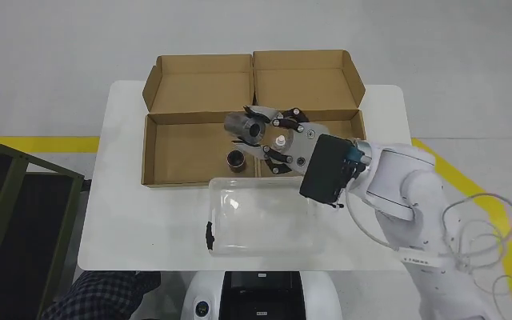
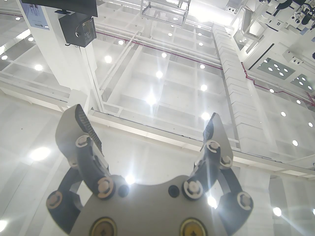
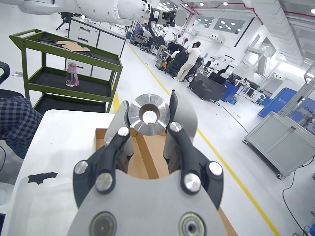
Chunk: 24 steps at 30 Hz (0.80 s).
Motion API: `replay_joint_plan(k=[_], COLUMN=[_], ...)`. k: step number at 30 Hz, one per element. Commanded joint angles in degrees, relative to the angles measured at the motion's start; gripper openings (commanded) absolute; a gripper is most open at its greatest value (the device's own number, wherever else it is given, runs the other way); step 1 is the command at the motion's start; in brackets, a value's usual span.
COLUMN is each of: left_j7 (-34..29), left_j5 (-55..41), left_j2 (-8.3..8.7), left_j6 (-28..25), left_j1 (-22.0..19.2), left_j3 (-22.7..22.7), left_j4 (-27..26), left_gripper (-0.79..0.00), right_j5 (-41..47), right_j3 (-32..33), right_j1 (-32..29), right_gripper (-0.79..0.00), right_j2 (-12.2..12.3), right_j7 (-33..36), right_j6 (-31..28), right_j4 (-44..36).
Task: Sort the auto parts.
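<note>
Seen from above, with 12 o'clock as the far side, the white table (image 1: 128, 200) had a clear plastic tub (image 1: 256, 216) at its 6 o'clock edge. That was the thing closest to the robot.

A little farther back, a small dark ring (image 1: 236, 161) sat on the floor of the left cardboard box (image 1: 180, 152), close to the wall it shares with the right cardboard box (image 1: 308, 80).

Just past the ring was the right gripper (image 1: 253, 128). It came in over the right box and pointed toward 9 o'clock. Its two fingers were closed partway and squeezed a shiny metal part (image 1: 242, 126), a short, fat tube with a hole through it. The part stuck out at the 9 o'clock end of the gripper, about 12 o'clock from the dark ring. It looked to be hanging over the left box, high above the table.

In the right wrist view, the right gripper (image 3: 150, 104) pinched the metal part (image 3: 137, 124) from both sides, with the hole facing the camera.

The left gripper (image 2: 146, 111) pointed up at the ceiling. Its fingers were spread wide apart and held nothing.
</note>
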Motion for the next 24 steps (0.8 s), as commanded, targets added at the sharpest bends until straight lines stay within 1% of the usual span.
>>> replay_joint_plan(k=[1, 13, 19, 24], left_j7=[0.00, 0.00, 0.00, 0.00], left_j5=[0.00, 0.00, 0.00, 0.00], left_j2=[0.00, 0.00, 0.00, 0.00], left_j6=[0.00, 0.00, 0.00, 0.00], left_j1=[0.00, 0.00, 0.00, 0.00], left_j3=[0.00, 0.00, 0.00, 0.00], left_j4=[0.00, 0.00, 0.00, 0.00], left_gripper=[0.000, 0.000, 0.000, 0.000], right_j5=[0.07, 1.30, 1.75, 2.25], right_j3=[0.12, -0.80, -2.68, -5.33], right_j1=[-0.10, -0.13, 0.49, 1.72], right_gripper=[-0.785, -0.785, -0.785, -0.785], right_j2=[0.03, 0.02, -0.20, -0.65], right_j7=[-0.23, 1.43, 2.68, 3.40], right_j6=[-0.04, 0.37, 0.83, 1.26], right_j4=[-0.01, 1.44, 3.23, 6.34])
